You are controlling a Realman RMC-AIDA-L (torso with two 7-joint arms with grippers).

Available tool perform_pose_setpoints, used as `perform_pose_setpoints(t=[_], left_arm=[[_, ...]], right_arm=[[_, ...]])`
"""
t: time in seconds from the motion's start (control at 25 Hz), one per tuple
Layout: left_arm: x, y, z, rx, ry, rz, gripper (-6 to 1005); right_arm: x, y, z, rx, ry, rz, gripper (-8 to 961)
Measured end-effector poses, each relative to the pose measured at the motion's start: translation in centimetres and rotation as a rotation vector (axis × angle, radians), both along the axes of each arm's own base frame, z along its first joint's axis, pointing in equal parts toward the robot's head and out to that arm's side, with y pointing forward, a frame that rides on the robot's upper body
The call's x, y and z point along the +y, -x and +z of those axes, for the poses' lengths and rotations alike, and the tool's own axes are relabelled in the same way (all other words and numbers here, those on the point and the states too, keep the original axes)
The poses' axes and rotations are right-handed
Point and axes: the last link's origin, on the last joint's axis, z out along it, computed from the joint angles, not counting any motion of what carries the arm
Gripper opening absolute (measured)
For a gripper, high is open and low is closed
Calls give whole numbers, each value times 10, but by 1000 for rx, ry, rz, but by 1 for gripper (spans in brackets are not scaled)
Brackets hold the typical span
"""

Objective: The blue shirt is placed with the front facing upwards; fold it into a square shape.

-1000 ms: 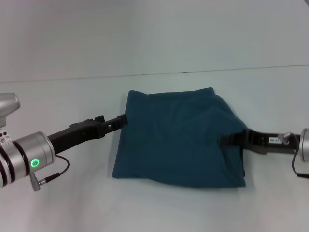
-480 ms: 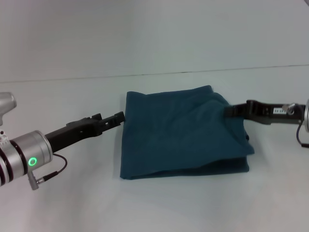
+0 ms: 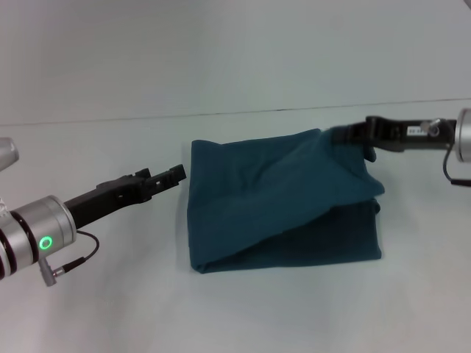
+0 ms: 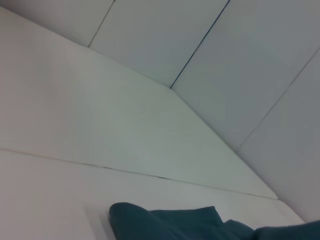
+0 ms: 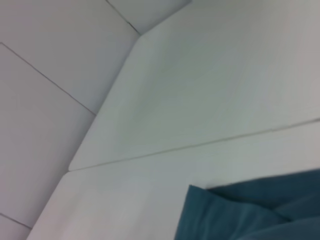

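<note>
Right pincer (image 3: 340, 136) gripping blue shirt (image 3: 280, 202) corner, lifted

The blue shirt (image 3: 283, 198) lies folded in the middle of the desk (image 3: 110, 309). Its top layer slopes up from the front left corner to the back right corner. The left gripper (image 3: 175, 175) sits just beside the shirt's left edge, not touching it. The right gripper (image 3: 344, 134) is at the shirt's back right corner, touching the cloth there. A wall (image 3: 221, 51) stands behind the desk.
</note>
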Motion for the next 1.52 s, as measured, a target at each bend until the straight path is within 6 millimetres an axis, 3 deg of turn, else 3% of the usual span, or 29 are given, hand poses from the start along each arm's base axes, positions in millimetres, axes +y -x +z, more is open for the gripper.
perform_pose_setpoints(t=[0.36, 0.56, 0.96, 1.52], left_arm=[[1, 2, 3, -8, -8, 12, 908], [1, 3, 4, -10, -10, 17, 908], [1, 4, 4, -17, -13, 27, 907], [0, 4, 3, -22, -10, 29, 906]], right_arm=[[23, 32, 17, -38, -21, 88, 27], [29, 38, 26, -75, -23, 118, 28], [26, 18, 22, -196, 2, 90, 29], [6, -5, 3, -169, 40, 30, 27]])
